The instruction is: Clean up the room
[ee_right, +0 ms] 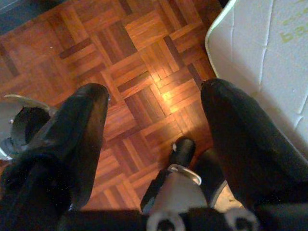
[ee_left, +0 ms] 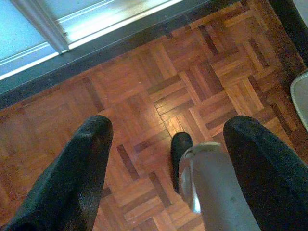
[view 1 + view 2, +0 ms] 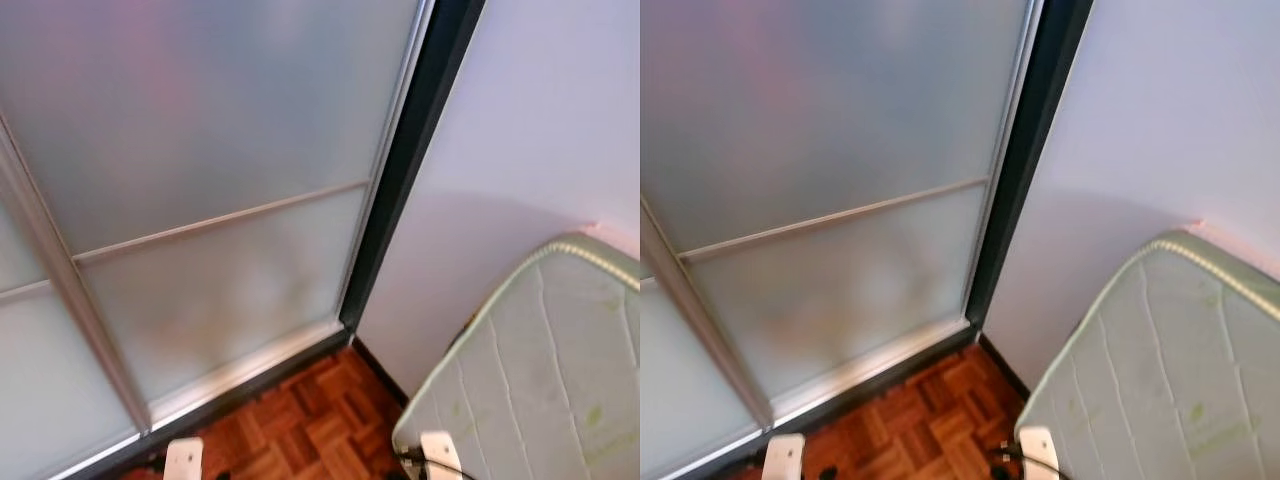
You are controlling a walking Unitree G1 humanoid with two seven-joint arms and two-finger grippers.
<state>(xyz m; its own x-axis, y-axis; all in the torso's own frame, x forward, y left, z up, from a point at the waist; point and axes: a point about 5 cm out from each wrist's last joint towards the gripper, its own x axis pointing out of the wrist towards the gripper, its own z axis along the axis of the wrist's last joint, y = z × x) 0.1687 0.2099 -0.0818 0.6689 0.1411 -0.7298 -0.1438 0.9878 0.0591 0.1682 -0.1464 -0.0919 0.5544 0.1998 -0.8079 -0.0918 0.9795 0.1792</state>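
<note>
Head views: robot faces a room corner. Frosted sliding door (image 3: 200, 200) w/ dark frame (image 3: 410, 160) meets a pale wall (image 3: 540, 120). Parquet floor (image 3: 300, 430) shows as a wedge at the foot of the door track. Mattress (image 3: 540, 370), quilted, greenish piping, leans in from the robot's right, its corner close to the wall. Two white arm parts poke up at the bottom edge; nothing to tidy seen here.

Left wrist view: left pincer (image 2: 168, 163) hangs over bare parquet near the door track (image 2: 96, 29), fingers (image 2: 72, 178) well apart, nothing between them. Robot's own foot (image 2: 181, 154) and silver leg lie below.

Right wrist view: right pincer (image 1: 154, 130) also apart and empty, over parquet, w/ the mattress edge (image 1: 260, 48) just beside one finger (image 1: 250, 139). A foot (image 1: 180, 150) below.

Judgement: no loose item to clean up in any view, so no direction or long axis from either pincer can be given. The only candidate is the mattress, on the right side, so the right arm is nearer. Next prob. means turning away from the corner to find clutter; arms idle till then.
</note>
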